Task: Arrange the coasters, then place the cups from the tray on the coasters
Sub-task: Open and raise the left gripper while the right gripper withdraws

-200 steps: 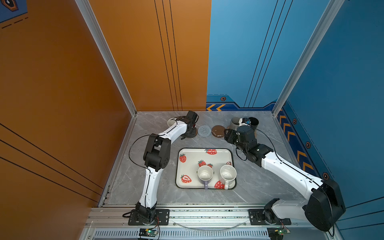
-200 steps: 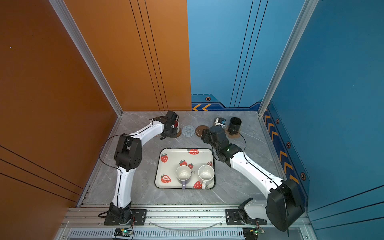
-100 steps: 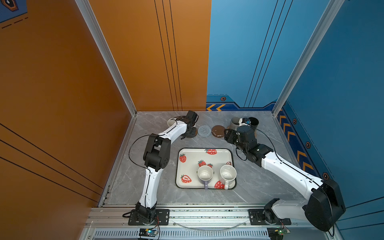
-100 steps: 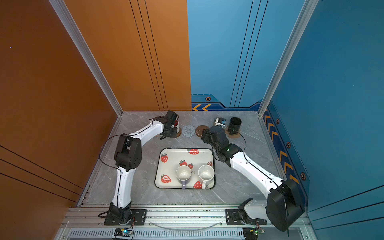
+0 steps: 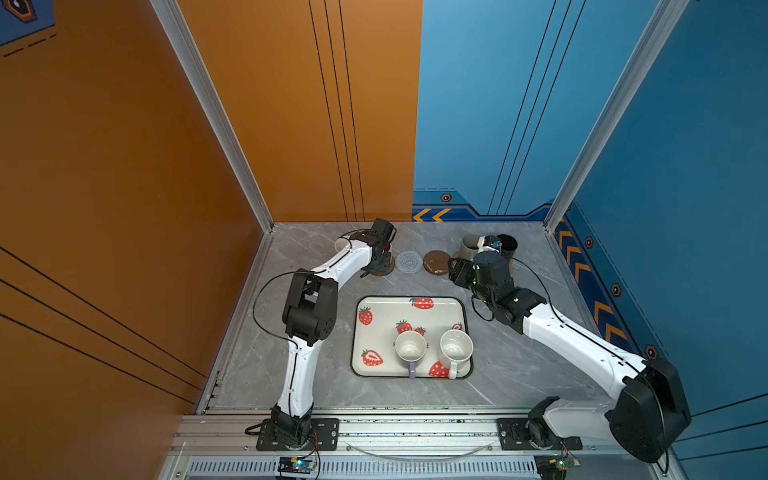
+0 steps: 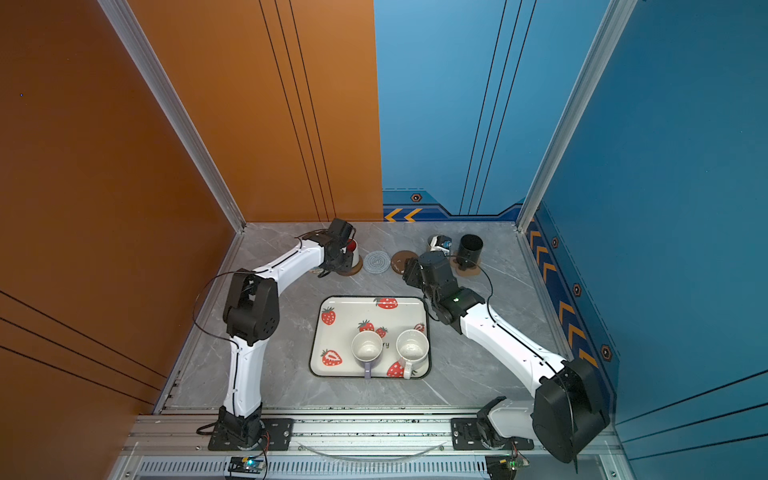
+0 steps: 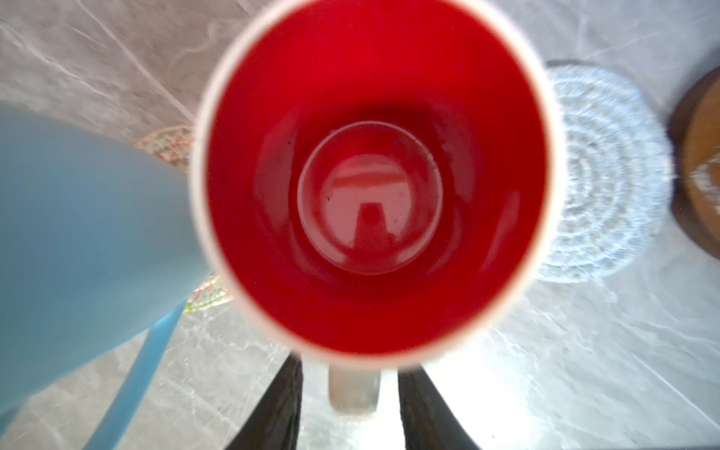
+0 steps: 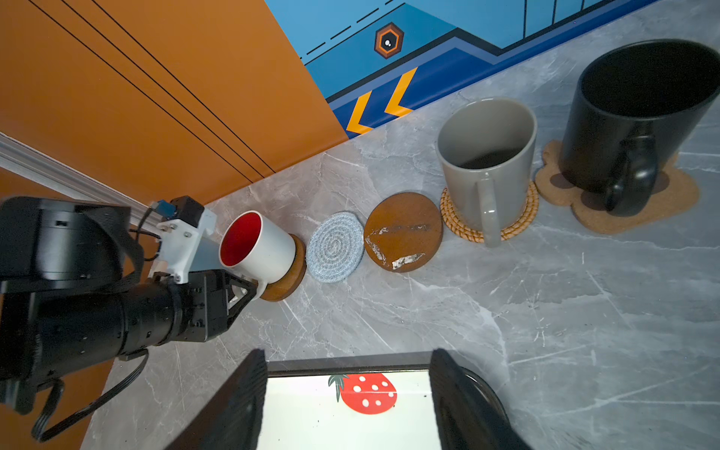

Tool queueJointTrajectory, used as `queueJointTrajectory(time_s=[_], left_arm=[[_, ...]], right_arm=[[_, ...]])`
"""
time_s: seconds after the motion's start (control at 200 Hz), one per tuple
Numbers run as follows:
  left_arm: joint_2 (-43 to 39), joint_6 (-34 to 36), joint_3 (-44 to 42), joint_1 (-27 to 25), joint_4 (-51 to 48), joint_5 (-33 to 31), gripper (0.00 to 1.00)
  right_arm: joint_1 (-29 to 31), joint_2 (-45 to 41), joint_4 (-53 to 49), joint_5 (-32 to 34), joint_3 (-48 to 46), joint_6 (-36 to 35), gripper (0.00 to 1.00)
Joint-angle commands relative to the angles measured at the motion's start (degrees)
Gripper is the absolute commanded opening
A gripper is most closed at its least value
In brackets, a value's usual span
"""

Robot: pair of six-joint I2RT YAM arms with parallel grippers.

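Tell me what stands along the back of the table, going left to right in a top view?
white mug with red inside → grey woven coaster → brown wooden coaster → grey mug → black mug

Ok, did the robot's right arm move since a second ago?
No. In a top view the right gripper sits at the same spot beside the bare brown wooden coaster, just past the far rim of the tray, jaws open.
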Motion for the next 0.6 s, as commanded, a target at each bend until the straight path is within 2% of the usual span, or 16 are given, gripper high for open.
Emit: queueJointTrajectory(time_s=[0.0, 0.205, 0.391, 0.596], left_arm=[[-5.7, -1.6, -1.7, -0.3, -1.2, 0.5, 0.42], [-12.0, -4.5, -4.8, -1.9, 0.0, 0.8, 0.42], [-21.3, -8.3, -13.9, -5.6, 8.2, -0.8, 0.42], [-31.8, -3.7, -25.7, -11.6, 19.5, -0.8, 0.45]], right_arm=[[0.0, -1.0, -1.7, 0.1, -0.5, 1.0, 0.65], [0.7, -1.7, -3.8, 0.6, 0.5, 1.2, 0.65], [3.8, -3.4, -8.1, 4.5, 3.1, -0.2, 0.64], [7.4, -4.3, -22.1, 11.6, 9.4, -4.0, 0.64]])
